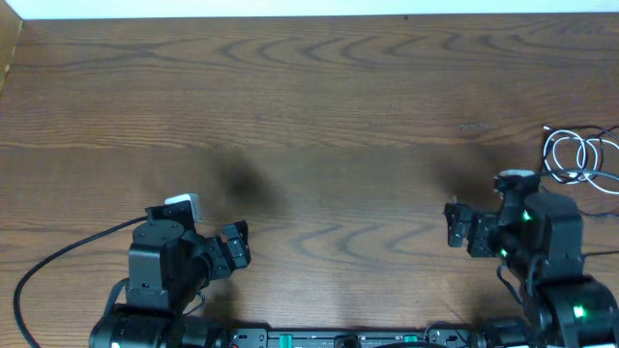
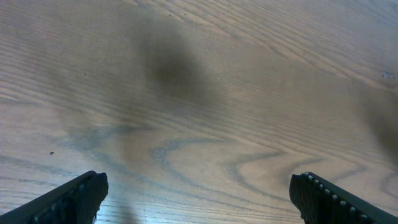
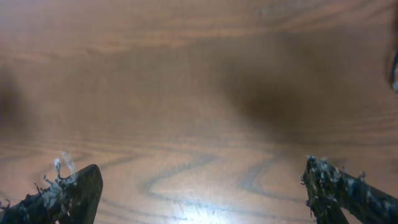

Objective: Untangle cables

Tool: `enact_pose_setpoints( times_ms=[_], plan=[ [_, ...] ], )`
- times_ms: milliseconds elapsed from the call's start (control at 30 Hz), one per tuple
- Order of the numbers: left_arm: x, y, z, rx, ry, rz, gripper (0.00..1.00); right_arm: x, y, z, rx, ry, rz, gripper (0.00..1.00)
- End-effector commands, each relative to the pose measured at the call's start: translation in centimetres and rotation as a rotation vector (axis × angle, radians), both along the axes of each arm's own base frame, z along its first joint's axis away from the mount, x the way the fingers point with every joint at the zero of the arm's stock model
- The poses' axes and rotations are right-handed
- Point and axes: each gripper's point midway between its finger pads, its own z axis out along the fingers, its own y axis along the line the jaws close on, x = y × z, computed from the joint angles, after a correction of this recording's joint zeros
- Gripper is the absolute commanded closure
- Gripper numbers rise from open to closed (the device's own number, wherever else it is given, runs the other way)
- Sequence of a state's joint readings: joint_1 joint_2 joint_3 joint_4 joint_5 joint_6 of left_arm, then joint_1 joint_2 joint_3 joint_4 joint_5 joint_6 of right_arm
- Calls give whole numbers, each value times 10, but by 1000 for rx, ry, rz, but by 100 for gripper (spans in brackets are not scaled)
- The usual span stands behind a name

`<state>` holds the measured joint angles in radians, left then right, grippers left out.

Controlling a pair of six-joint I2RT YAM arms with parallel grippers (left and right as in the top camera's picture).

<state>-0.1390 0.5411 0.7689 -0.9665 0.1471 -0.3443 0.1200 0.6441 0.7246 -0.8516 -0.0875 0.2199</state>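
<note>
A white cable (image 1: 571,155) lies coiled in loops at the table's far right edge, partly cut off by the frame. A darker thin strand seems to run through the coil, but I cannot tell whether it is the black cable. My right gripper (image 1: 453,222) is open and empty, left of and below the coil. Its wrist view shows only bare wood between the fingers (image 3: 199,186). My left gripper (image 1: 239,243) is open and empty at the front left. Its wrist view also shows only bare wood (image 2: 199,190).
A thick black arm wire (image 1: 58,256) curves over the table at the front left. The wooden table (image 1: 309,106) stretches to a pale back edge. The arm bases stand along the front edge.
</note>
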Motion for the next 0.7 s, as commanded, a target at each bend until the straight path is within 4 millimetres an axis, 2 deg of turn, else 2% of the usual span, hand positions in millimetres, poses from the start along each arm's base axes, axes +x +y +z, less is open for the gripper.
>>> enact_pose_setpoints(
  times_ms=[0, 167, 267, 400, 533, 667],
  plan=[
    [1, 4, -1, 5, 3, 25, 2, -3, -8, 6, -5, -80, -34, 1],
    [1, 4, -1, 5, 3, 25, 2, -10, -11, 20, -7, -247, -28, 1],
    [1, 4, -1, 5, 3, 25, 2, -12, -10, 21, 4, -342, -26, 1],
    [1, 4, -1, 5, 3, 25, 2, -9, -6, 12, 28, -441, -8, 1],
    [1, 4, -1, 5, 3, 25, 2, -10, 3, -10, 57, -453, 37, 1],
    [1, 4, -1, 5, 3, 25, 2, -2, 5, -10, 65, -531, 42, 1]
  ],
)
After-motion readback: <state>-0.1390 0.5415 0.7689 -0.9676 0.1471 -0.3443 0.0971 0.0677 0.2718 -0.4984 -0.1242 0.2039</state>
